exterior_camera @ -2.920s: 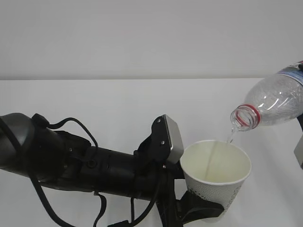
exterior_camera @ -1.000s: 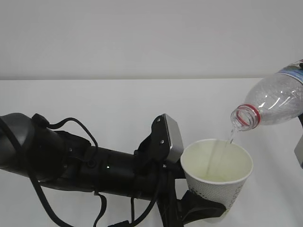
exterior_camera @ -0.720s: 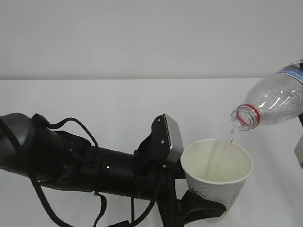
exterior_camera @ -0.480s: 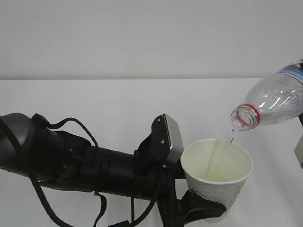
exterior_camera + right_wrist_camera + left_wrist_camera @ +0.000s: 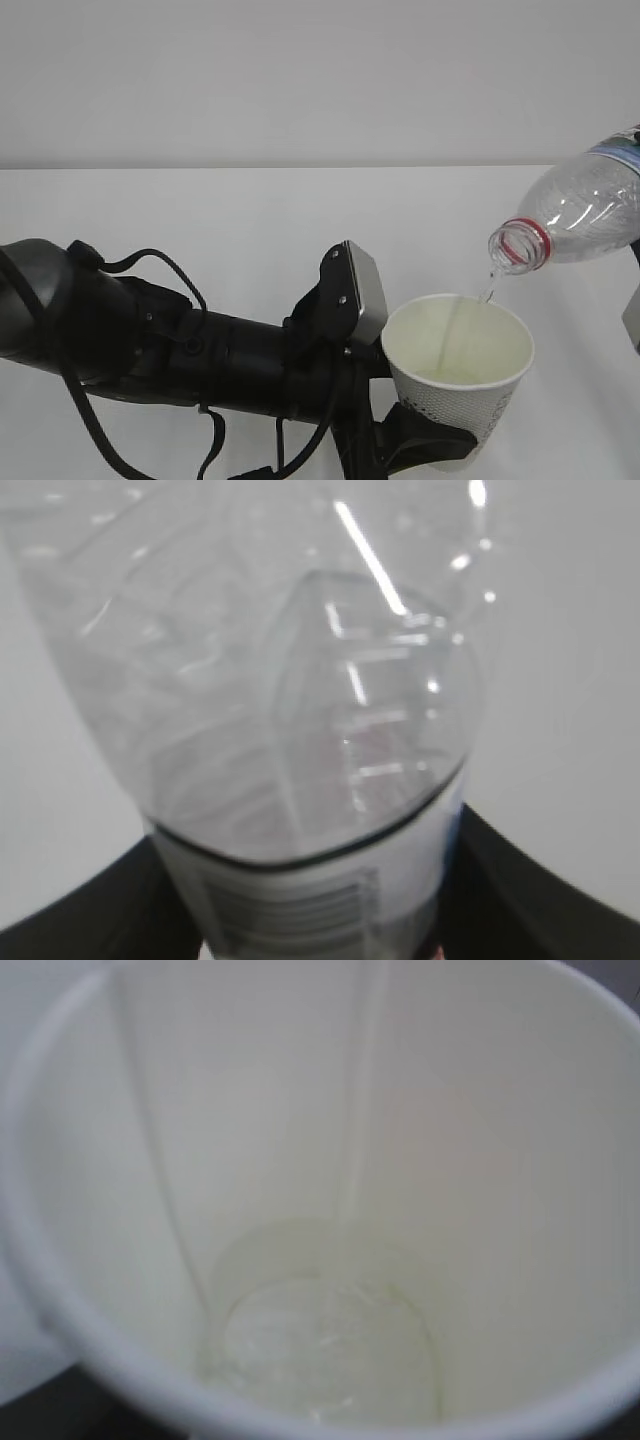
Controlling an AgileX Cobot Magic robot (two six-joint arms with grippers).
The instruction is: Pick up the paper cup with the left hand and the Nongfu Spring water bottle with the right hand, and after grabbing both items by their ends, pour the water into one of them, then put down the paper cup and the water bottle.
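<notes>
exterior view: left claw (image 5: 430, 445) grips paper cup (image 5: 460, 385); right claw holds tilted water bottle (image 5: 580, 215).

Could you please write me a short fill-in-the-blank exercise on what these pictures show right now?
1. A thin stream of water falls from the tilted bottle into the paper ____.
2. The ring around the bottle's neck is ____.
3. The paper cup is held from the side by the ____ hand.
4. Water covers only the ____ of the cup's inside.

Missing words: cup; red; left; bottom
</notes>
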